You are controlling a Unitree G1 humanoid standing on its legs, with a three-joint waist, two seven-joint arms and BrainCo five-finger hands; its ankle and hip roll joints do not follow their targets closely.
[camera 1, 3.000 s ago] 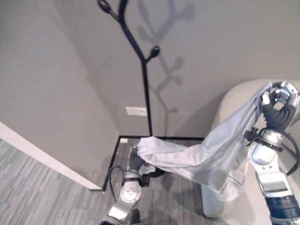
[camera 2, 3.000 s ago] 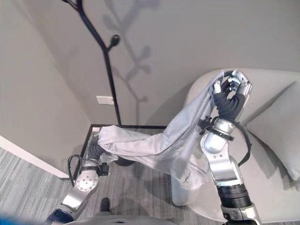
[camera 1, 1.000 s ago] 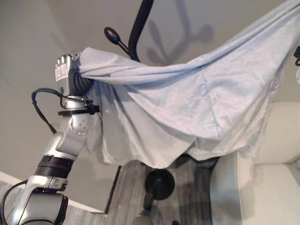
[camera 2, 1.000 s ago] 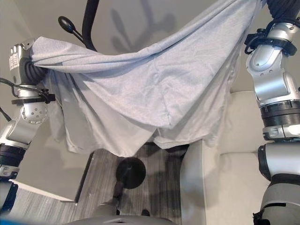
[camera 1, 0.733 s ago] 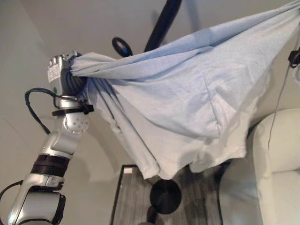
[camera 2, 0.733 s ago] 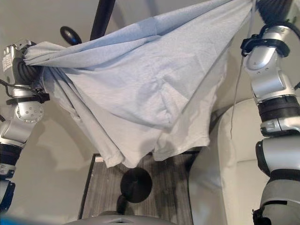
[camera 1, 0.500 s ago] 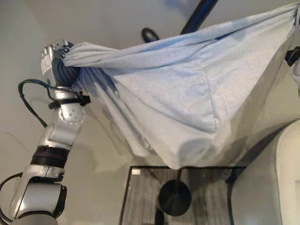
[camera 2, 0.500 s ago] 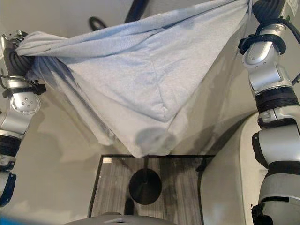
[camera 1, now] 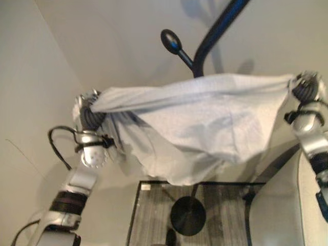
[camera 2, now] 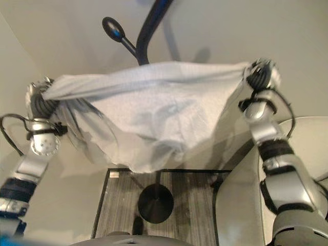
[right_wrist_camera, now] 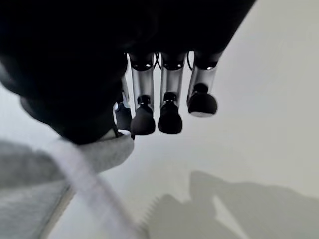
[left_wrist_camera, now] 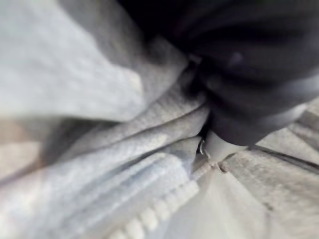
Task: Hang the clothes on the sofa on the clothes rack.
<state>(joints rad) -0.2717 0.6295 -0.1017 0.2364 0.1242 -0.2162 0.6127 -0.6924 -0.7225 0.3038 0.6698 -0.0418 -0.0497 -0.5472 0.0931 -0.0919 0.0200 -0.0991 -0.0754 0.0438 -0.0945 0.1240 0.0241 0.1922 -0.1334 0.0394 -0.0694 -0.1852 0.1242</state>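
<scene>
Grey garment (camera 1: 205, 118) hanging in the air, stretched taut along its top edge between both raised hands, clear of the sofa (camera 2: 241, 205) and sagging in loose folds over the round base (camera 1: 188, 215) of the clothes rack (camera 1: 215, 36). Left hand (camera 1: 87, 110) clenching a bunched corner, with cloth showing packed against its dark cover in the left wrist view; right hand (camera 1: 306, 87) pinching the opposite corner, a hem (right_wrist_camera: 89, 154) showing tucked by the thumb while the fingers (right_wrist_camera: 169, 117) are pointing past it. Spanning in front of the rack's pole, just below the knobbed peg (camera 1: 170, 40), and not yet resting on it. Judging the step in hand as lowering the cloth below that peg and bringing the hands together; hanging it on the peg still calling for lifting the taut edge above the knob, moving it forward past the tip, then lowering so the peg is catching the fabric near its middle. Easing the tension a little before lowering, likely helping the cloth drape and not slide off. Releasing only once the weight is sitting on the peg. Watching the low folds, possibly snagging on the pole.
</scene>
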